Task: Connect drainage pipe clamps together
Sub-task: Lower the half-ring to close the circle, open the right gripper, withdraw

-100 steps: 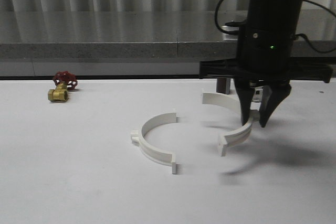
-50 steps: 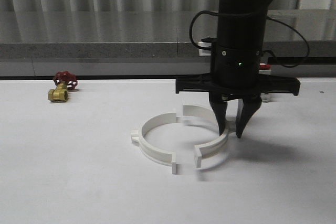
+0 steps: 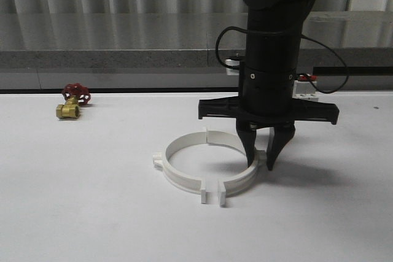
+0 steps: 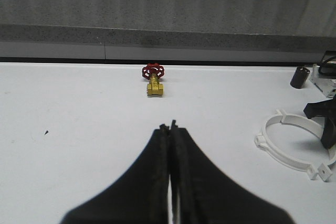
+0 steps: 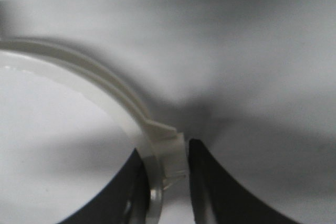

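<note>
The right gripper (image 3: 262,165) is pinching the right clamp half (image 3: 241,179) at its outer lug, jaws closed on the band, and is holding it down on the white worktop (image 3: 92,213). Its flat end tabs are sitting just beside those of the left clamp half (image 3: 178,179), a thin gap showing at the near pair. The left gripper (image 4: 171,127) is hanging with jaws pressed together, holding nothing. A brass valve (image 3: 67,111) with a red handwheel (image 3: 76,92) is lying well apart. No lettering is readable.

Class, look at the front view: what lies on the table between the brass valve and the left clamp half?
Nothing: between the brass valve and the left clamp half the white table is bare, as the front view shows.
</note>
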Action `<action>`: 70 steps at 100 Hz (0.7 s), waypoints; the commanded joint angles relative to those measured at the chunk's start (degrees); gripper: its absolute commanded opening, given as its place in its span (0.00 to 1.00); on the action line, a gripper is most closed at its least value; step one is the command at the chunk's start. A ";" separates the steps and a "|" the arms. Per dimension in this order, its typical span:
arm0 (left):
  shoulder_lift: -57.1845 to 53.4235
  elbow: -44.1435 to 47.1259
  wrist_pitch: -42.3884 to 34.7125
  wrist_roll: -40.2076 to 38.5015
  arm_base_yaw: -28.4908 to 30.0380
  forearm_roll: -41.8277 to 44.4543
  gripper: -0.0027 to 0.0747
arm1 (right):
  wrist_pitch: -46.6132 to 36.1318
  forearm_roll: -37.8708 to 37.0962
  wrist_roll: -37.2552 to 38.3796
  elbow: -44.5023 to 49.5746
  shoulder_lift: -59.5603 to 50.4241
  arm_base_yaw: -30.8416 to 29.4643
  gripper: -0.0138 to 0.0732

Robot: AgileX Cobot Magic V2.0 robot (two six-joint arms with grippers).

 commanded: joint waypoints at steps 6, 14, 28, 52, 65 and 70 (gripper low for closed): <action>0.85 -1.31 -4.34 -0.34 0.02 -0.65 0.01 | -1.04 -0.22 1.45 -1.63 -3.14 0.11 0.24; 0.85 -1.31 -4.34 -0.34 0.02 -0.65 0.01 | -1.04 -0.14 2.74 -1.63 -2.97 0.11 0.24; 0.85 -1.31 -4.34 -0.34 0.02 -0.65 0.01 | -1.04 0.11 3.87 -1.63 -2.77 0.11 0.25; 0.85 -1.31 -4.34 -0.34 0.02 -0.65 0.01 | -0.78 0.11 3.64 -1.63 -2.89 0.11 0.69; 0.85 -1.31 -4.34 -0.34 0.02 -0.65 0.01 | -1.12 -0.01 2.44 -1.63 -4.26 0.11 0.80; 0.85 -1.31 -4.34 -0.34 0.02 -0.65 0.01 | -0.90 -0.24 0.03 -1.58 -5.34 0.11 0.79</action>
